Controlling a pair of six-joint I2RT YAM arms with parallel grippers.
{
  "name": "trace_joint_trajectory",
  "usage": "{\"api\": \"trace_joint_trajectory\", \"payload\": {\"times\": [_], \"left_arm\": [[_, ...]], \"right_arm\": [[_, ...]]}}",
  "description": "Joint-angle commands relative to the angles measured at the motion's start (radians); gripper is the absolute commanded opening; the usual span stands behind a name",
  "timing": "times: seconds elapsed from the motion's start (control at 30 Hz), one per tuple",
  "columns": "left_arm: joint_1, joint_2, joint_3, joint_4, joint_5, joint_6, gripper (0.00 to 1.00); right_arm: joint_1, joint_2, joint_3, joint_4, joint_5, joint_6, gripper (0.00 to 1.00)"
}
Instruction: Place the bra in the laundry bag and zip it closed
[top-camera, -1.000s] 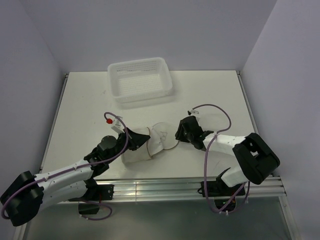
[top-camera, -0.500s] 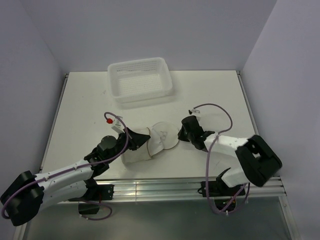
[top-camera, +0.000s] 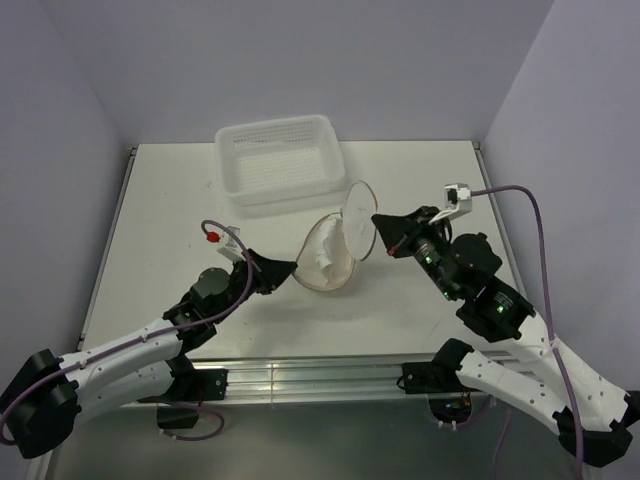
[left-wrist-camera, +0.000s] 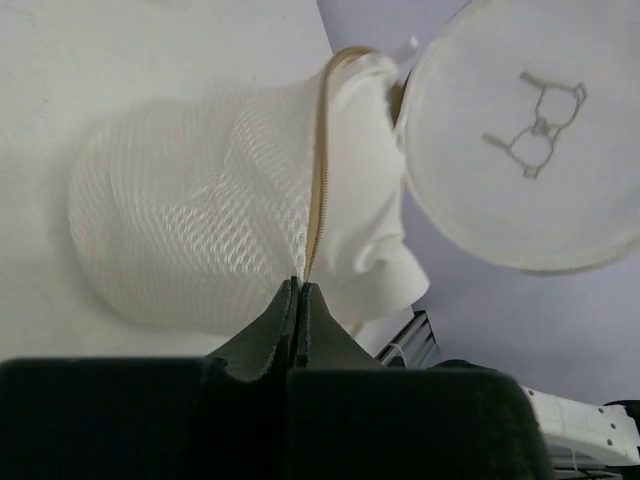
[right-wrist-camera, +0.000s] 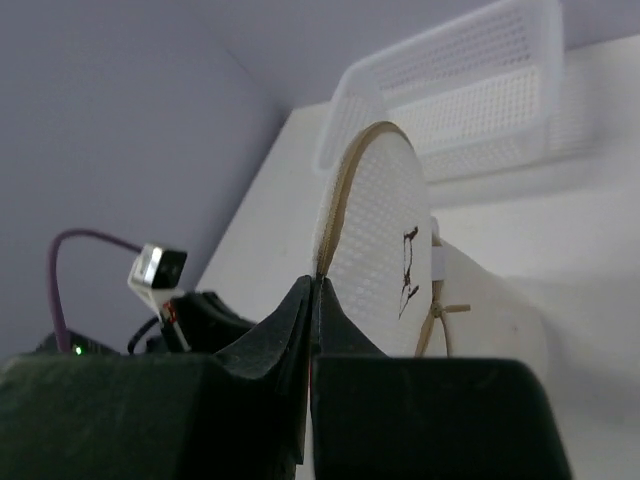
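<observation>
Bra (left-wrist-camera: 365, 215): soft white fabric, lodged in the lower mesh half of the laundry bag (top-camera: 357, 220), with a fold bulging past the beige zipper rim. The bag stands open like a clamshell mid-table, just in front of the white basket (top-camera: 280, 160). Its printed disc is raised on edge and the other half is tilted up off the table (top-camera: 170, 210). The left gripper (left-wrist-camera: 300, 290) is pressed together on the lower rim. The right gripper (right-wrist-camera: 315, 285) pinches the raised disc's edge. Handling judgement: everything is light and limp, and only the rims give stiffness, so grip there. A thin edge may slip from the fingertips. The loose fold looks likely to snag the zipper unless tucked. The zipper pull cannot be located.
</observation>
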Motion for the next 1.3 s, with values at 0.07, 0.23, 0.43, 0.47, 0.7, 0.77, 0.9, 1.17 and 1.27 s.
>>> {"api": "trace_joint_trajectory", "payload": {"times": [0.07, 0.23, 0.43, 0.47, 0.7, 0.77, 0.9, 1.17, 1.27], "left_arm": [[0.013, 0.046, 0.039, 0.061, -0.022, -0.014, 0.00], [0.013, 0.020, 0.045, 0.017, -0.051, -0.014, 0.00], [0.025, -0.039, 0.154, -0.070, -0.019, 0.015, 0.00], [0.019, -0.032, 0.172, -0.077, -0.007, 0.021, 0.00], [0.019, 0.064, 0.071, -0.006, 0.012, -0.030, 0.00], [0.019, 0.099, 0.074, 0.015, 0.017, -0.031, 0.00], [0.017, 0.176, 0.131, 0.081, 0.070, -0.016, 0.00], [0.019, 0.253, 0.126, 0.163, 0.136, -0.025, 0.00], [0.019, 0.222, 0.186, 0.118, 0.144, -0.005, 0.00]], "right_arm": [[0.102, 0.057, 0.178, -0.260, 0.083, -0.093, 0.00], [0.104, 0.077, 0.227, -0.358, 0.010, -0.118, 0.00], [0.102, 0.103, 0.253, -0.336, 0.016, -0.168, 0.00], [0.102, 0.098, 0.285, -0.350, 0.025, -0.182, 0.00], [0.110, 0.126, 0.154, -0.474, 0.117, -0.196, 0.00], [0.110, 0.082, 0.178, -0.543, 0.162, -0.205, 0.00], [0.115, 0.069, 0.298, -0.666, 0.203, -0.208, 0.00], [0.302, 0.175, 0.253, -0.635, 0.335, -0.135, 0.00], [0.317, 0.177, 0.381, -0.730, 0.404, -0.156, 0.00]]}}
